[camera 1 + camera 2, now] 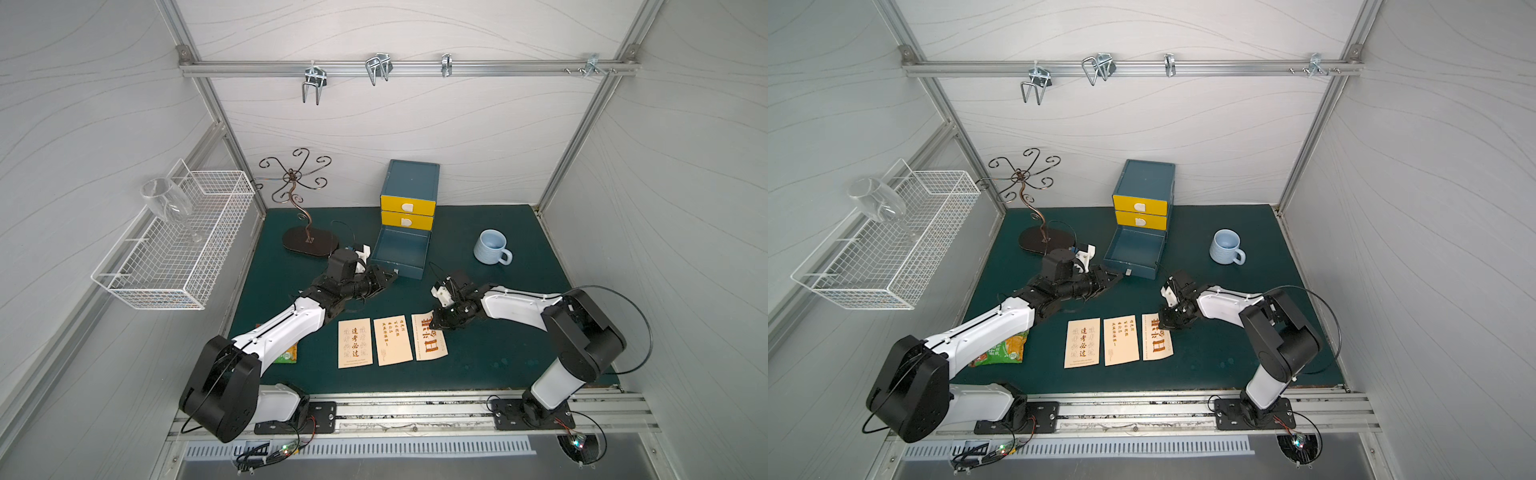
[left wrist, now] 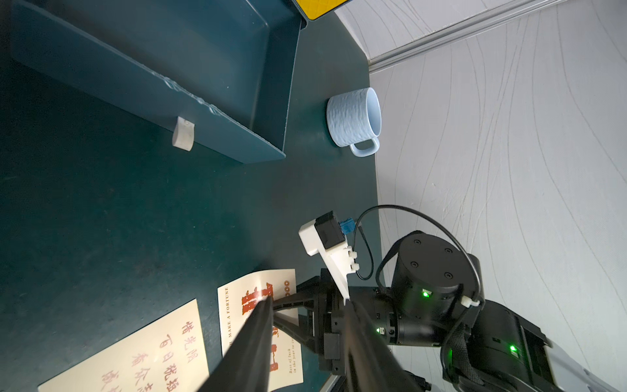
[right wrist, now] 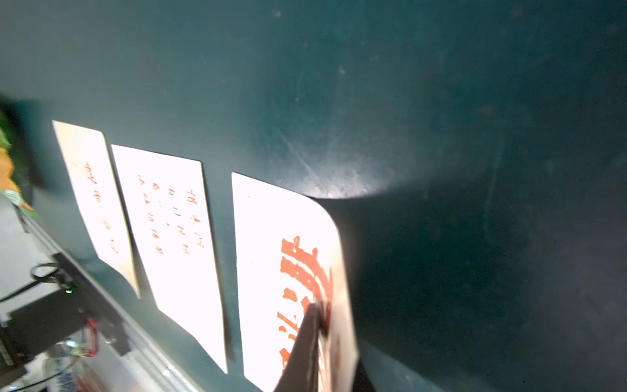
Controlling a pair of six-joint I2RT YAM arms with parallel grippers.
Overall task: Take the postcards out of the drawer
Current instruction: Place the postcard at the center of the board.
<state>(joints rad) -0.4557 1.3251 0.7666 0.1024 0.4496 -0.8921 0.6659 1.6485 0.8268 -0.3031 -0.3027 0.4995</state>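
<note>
Looking down in both top views, we see the postcards lying out of the drawer, three in a row on the green counter near its front edge, well apart from the open bottom drawer of the blue cabinet. The right jaws stand narrow, pinching the far edge of the bold postcard, the one nearest the right arm; its far corner is raised off the counter. The left jaws hover just beside the drawer's front corner, holding nothing. A pale blue mug stands to the side of the drawer, and a snack packet lies partly under the left arm. From the left wrist, we look out between the left jaws, partly apart and empty, toward the drawer's front wall with its white handle, the mug, and the right jaws closed on the bold postcard. From the right wrist, we see the bold postcard curling upward under a dark finger, with the two others flat beside it.
</note>
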